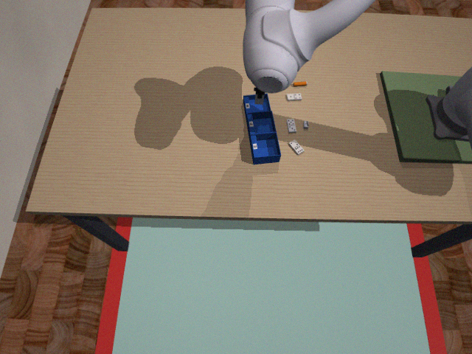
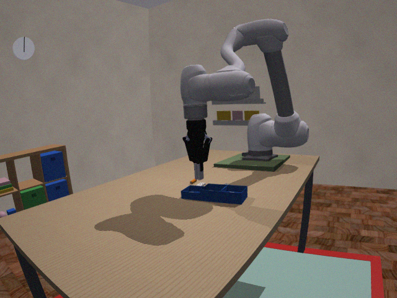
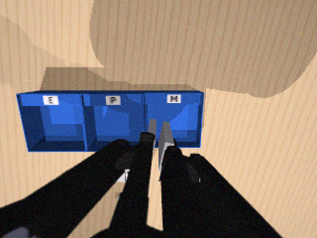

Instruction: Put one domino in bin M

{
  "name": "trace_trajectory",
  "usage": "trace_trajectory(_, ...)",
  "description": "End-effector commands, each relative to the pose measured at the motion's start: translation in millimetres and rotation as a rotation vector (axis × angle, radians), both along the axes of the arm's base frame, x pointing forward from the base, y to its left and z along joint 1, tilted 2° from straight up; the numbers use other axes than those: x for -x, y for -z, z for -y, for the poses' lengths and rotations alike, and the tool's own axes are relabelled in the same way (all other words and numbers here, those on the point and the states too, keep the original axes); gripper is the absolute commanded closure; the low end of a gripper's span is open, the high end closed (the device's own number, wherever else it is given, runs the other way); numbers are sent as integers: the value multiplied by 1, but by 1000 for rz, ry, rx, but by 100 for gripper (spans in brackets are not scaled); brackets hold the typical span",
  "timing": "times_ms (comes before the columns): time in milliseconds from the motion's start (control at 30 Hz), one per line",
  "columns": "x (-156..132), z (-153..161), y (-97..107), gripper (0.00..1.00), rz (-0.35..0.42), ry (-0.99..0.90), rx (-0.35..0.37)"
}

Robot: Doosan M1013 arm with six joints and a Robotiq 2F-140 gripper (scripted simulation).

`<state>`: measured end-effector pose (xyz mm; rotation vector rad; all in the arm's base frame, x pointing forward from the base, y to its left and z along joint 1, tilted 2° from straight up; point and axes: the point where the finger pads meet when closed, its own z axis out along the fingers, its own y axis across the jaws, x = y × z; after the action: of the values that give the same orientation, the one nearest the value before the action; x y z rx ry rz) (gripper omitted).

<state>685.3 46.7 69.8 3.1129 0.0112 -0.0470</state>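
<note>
The blue bin marked M (image 1: 265,107) (image 2: 190,195) (image 3: 189,119) is the end compartment of a row of three joined bins. My gripper (image 1: 259,102) (image 2: 199,178) (image 3: 158,131) is nearly closed, its grey fingertips over bin M and above its rim. A narrow gap shows between the fingers, with no domino visible in it. No domino shows in the visible part of M; the fingers hide some of its inside. Three white dominoes lie flat on the table: one near M (image 1: 293,96), one beside the middle bin (image 1: 291,125) (image 3: 122,177), and one tilted askew (image 1: 296,147).
Bins P (image 1: 262,123) (image 3: 114,121) and E (image 1: 266,146) (image 3: 59,119) adjoin each other, and P adjoins M. An orange piece (image 1: 299,83) (image 2: 193,181) lies beyond the domino near M. A small grey thing (image 1: 305,124) lies by the middle domino. The arm's green base plate (image 1: 396,114) (image 2: 237,162) is farther off.
</note>
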Motion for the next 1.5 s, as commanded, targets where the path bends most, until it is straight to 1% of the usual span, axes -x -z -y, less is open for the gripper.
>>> trace_trajectory(0,3,-12,0,95,0,0,0)
trace_trajectory(333,15,-60,1,95,0,0,0)
trace_trajectory(400,15,-60,1,95,0,0,0)
trace_trajectory(900,16,-59,41,95,0,0,0)
trace_trajectory(967,16,-59,41,95,0,0,0)
trace_trajectory(1200,17,-58,60,95,0,0,0)
trace_trajectory(1467,17,-58,60,95,0,0,0)
